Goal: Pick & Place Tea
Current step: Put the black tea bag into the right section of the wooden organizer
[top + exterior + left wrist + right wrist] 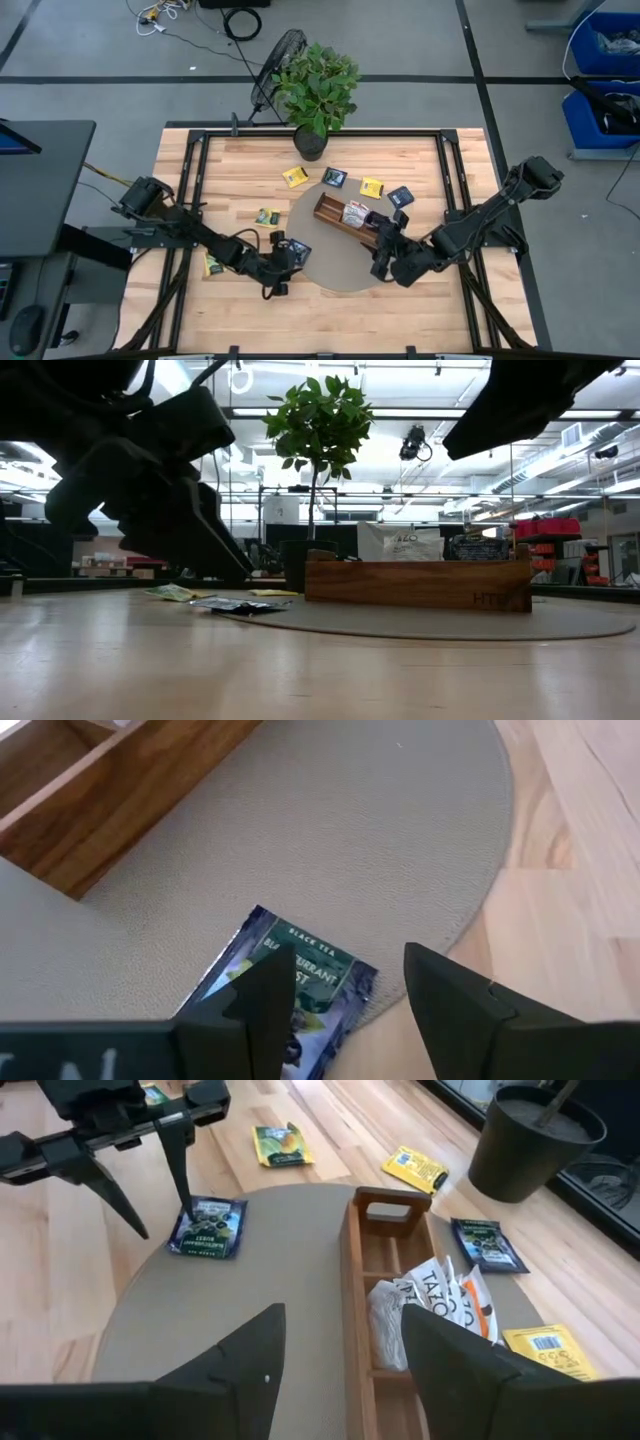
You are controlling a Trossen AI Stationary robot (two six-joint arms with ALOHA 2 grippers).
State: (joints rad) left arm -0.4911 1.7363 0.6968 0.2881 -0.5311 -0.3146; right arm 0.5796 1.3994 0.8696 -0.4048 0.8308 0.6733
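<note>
A dark blue tea packet (300, 982) lies flat at the left rim of the round grey mat (335, 262). My left gripper (345, 1010) is open and low over it, and one finger (186, 1195) comes down at the packet's corner (192, 1220). My right gripper (340, 1370) hangs open above the near end of the wooden box (385, 1240), which holds white-and-orange packets (430, 1295). More packets lie flat around the box: yellow (294, 177), dark blue (335, 177), yellow (371, 186), dark blue (400, 196) and green (266, 215). My left gripper has one finger (265, 1005) over the dark blue packet's edge (305, 960), coming from above and slanting down. I cannot tell whether the fingertip touches the packet. The packet lies flat on the mat.
A potted plant (318, 90) stands at the table's far edge behind the packets. Another packet (213, 263) lies under my left arm near the table's left side. Bare wood stretches along the near edge (330, 315).
</note>
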